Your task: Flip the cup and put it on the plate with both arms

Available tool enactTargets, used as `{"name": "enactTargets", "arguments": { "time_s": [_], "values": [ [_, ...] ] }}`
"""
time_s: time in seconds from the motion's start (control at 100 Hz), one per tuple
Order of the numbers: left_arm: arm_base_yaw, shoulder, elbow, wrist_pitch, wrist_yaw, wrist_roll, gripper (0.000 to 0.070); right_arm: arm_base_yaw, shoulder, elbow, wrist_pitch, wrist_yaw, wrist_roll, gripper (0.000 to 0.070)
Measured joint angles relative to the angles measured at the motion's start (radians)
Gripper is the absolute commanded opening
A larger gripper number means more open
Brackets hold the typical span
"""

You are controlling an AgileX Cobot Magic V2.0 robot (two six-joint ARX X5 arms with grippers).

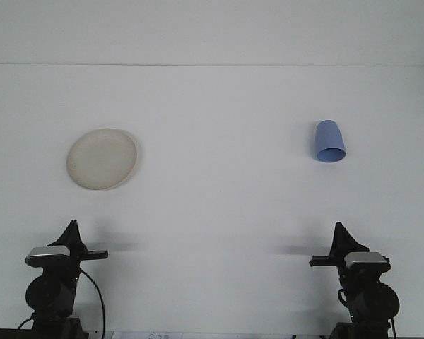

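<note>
A blue cup (329,141) lies on its side on the white table at the right, its wide rim facing me. A cream round plate (102,158) lies flat at the left, with nothing on it. My left gripper (71,232) rests low at the front left, well below the plate. My right gripper (338,234) sits low at the front right, well short of the cup. Both point away from me, and each shows as a single dark wedge.
The white table (219,198) runs back to a white wall, meeting it along a faint line near the top. A black cable hangs beside the left arm's base at the bottom left.
</note>
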Motion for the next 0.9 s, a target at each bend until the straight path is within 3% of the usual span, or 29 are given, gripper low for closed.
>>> {"name": "enactTargets", "arguments": {
  "time_s": [0.13,0.2,0.35,0.4,0.49,0.54,0.66,0.78,0.9],
  "values": [
    [0.0,0.0,0.0,0.0,0.0,0.0,0.0013,0.0,0.0,0.008,0.061,0.008,0.098,0.0002],
    [0.0,0.0,0.0,0.0,0.0,0.0,0.0014,0.0,0.011,0.06,0.046,0.048,0.148,0.0002],
    [0.0,0.0,0.0,0.0,0.0,0.0,0.0013,0.0,0.128,0.299,0.01,0.138,0.144,0.0028],
    [0.0,0.0,0.0,0.0,0.0,0.0,0.0014,0.0,0.188,0.387,-0.016,0.141,0.113,0.0142],
    [0.0,0.0,0.0,0.0,0.0,0.0,0.0013,0.0,0.313,0.526,-0.079,0.144,0.039,0.0449],
    [0.0,0.0,0.0,0.0,0.0,0.0,0.0014,0.0,0.378,0.585,-0.113,0.157,0.005,0.0539],
    [0.0,0.0,0.0,0.0,0.0,0.0,0.0014,0.0,0.515,0.669,-0.151,0.173,-0.056,0.0547],
    [0.0,0.0,0.0,0.0,0.0,0.0,0.0013,-0.004,0.632,0.677,-0.155,0.218,-0.117,0.0547],
    [0.0,0.0,0.0,0.0,0.0,0.0,0.0013,-0.005,0.777,0.676,-0.113,0.22,-0.172,0.0546]
  ]
}}
